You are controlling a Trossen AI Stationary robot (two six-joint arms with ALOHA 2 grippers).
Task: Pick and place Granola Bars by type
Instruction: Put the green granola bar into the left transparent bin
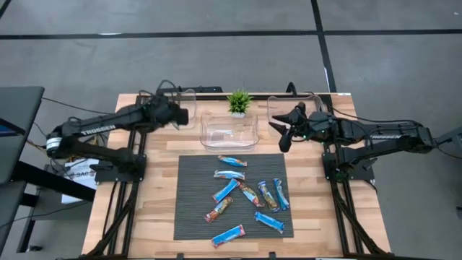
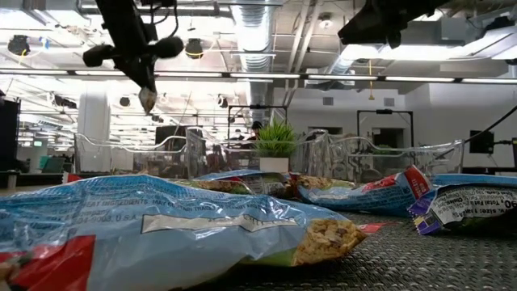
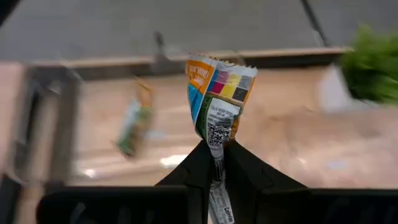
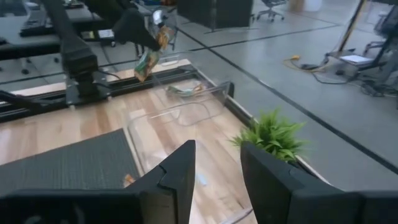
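Observation:
Several granola bars (image 1: 249, 193), mostly blue, lie flat on the dark mat (image 1: 189, 217). My left gripper (image 1: 180, 114) is raised above the left clear bin (image 1: 189, 96), shut on a green, orange and yellow bar (image 3: 221, 93). Another multicoloured bar (image 3: 134, 127) lies on that bin's floor. My right gripper (image 4: 217, 168) is open and holds nothing; it hovers by the right clear bin (image 1: 276, 108), beside the middle bin (image 1: 229, 130). My left gripper pinches the multicoloured bar between its two fingers (image 3: 199, 165), which lie along its length. The crimped end (image 3: 217, 68) sticks out past the fingertips. Seen from table height, the bar (image 2: 148, 99) points down below the gripper, lifted clear above the bin.
A small green potted plant (image 1: 239, 101) stands at the table's far edge between the bins. Three clear bins line the far side of the table. Bare wood (image 1: 155, 202) flanks the mat on both sides.

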